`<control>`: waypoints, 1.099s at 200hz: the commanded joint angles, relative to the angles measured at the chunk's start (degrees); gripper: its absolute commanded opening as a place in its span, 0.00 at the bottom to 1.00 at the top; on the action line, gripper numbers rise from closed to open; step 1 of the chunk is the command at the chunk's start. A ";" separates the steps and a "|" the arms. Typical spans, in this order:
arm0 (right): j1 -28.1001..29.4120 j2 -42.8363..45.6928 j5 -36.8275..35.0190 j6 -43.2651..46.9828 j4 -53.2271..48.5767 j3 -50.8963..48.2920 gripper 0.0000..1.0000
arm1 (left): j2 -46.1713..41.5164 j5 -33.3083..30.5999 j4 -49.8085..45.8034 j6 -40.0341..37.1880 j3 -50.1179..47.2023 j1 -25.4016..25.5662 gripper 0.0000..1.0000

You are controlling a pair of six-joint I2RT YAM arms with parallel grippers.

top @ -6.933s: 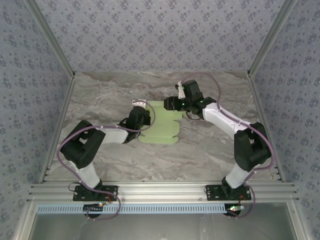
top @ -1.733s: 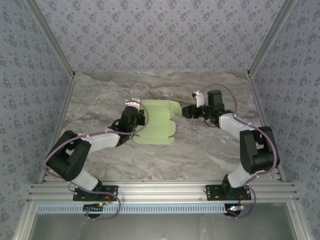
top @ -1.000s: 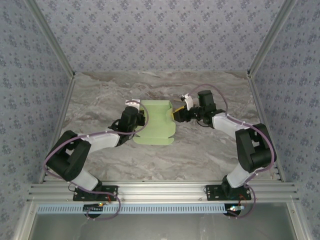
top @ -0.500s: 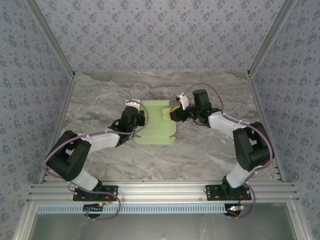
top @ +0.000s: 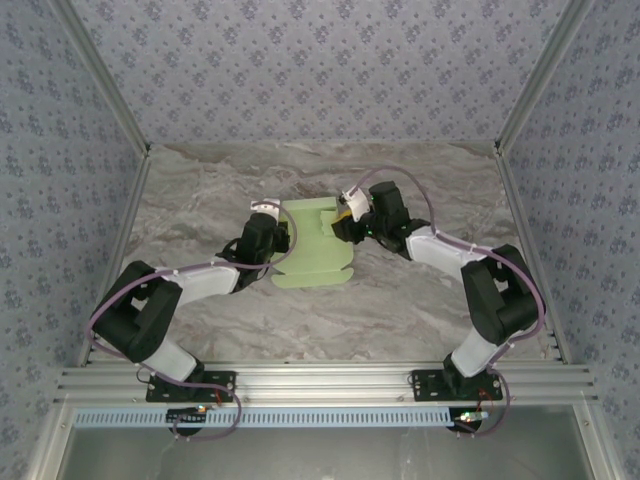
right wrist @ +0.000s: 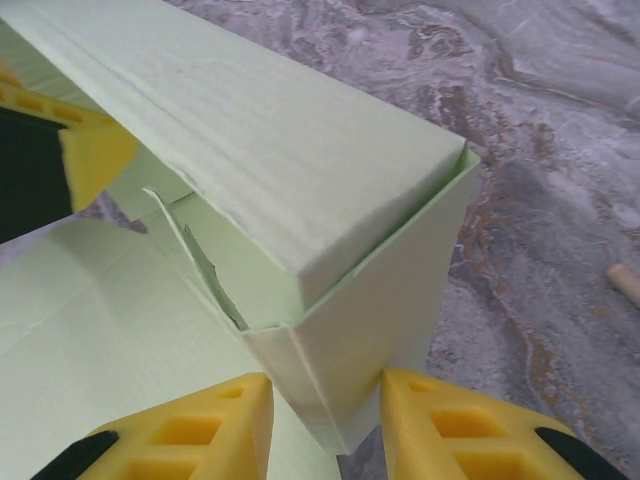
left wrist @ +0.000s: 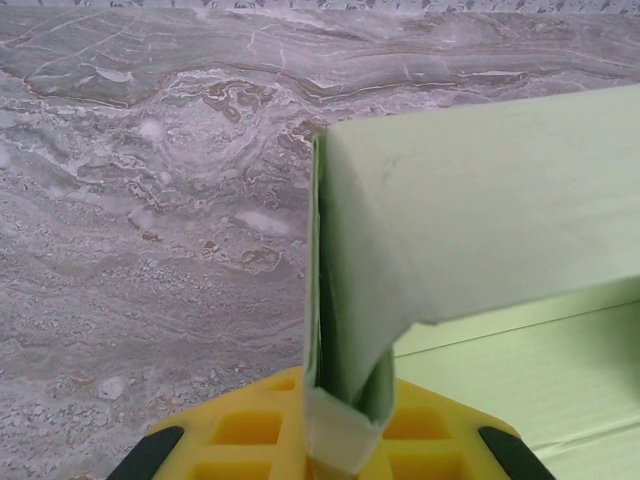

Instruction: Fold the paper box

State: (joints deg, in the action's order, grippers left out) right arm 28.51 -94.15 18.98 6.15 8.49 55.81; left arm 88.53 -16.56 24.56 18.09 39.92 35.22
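The paper box [top: 312, 255] is pale green card, part folded, lying mid-table with a flat panel toward the front and raised walls at the back. My left gripper [top: 278, 238] is at its left side. In the left wrist view it [left wrist: 340, 405] is shut on a doubled edge of the card [left wrist: 480, 230], which stands up between the yellow fingers. My right gripper [top: 343, 222] is at the box's back right. In the right wrist view it [right wrist: 327, 400] has both yellow fingers [right wrist: 190, 430] against a raised corner of the box [right wrist: 270, 150], not yet shut on it.
The tip of a thin tan wooden stick [right wrist: 625, 283] lies on the marble table [top: 420, 290] to the right of the box. Patterned walls [top: 90, 150] close in the left, right and back. The left gripper's finger [right wrist: 60, 165] shows beyond the box.
My right gripper is at the box and its jaws have narrowed onto the raised right corner. The right flap now stands up. The left arm has moved slightly up and to the left.
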 commanded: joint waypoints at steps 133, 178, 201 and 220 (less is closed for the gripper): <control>6.83 -0.92 -26.03 -3.89 7.42 1.75 0.23 | -1.37 1.91 0.93 0.20 1.39 0.83 0.13; 9.39 -2.93 -35.51 -7.85 6.02 3.77 0.22 | -1.59 1.93 0.84 0.11 1.25 0.86 0.13; 10.15 -4.05 -38.97 -9.83 5.23 4.93 0.22 | -1.64 1.82 0.94 0.11 1.23 0.84 0.13; 10.29 -5.08 -41.53 -12.28 3.90 6.26 0.22 | -1.69 1.95 0.98 0.20 1.17 0.94 0.13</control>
State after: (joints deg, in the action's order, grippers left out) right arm 38.30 -97.82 -16.45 -1.93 12.80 58.81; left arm 88.51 -16.93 25.30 18.70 39.94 35.24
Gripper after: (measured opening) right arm 0.219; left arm 0.130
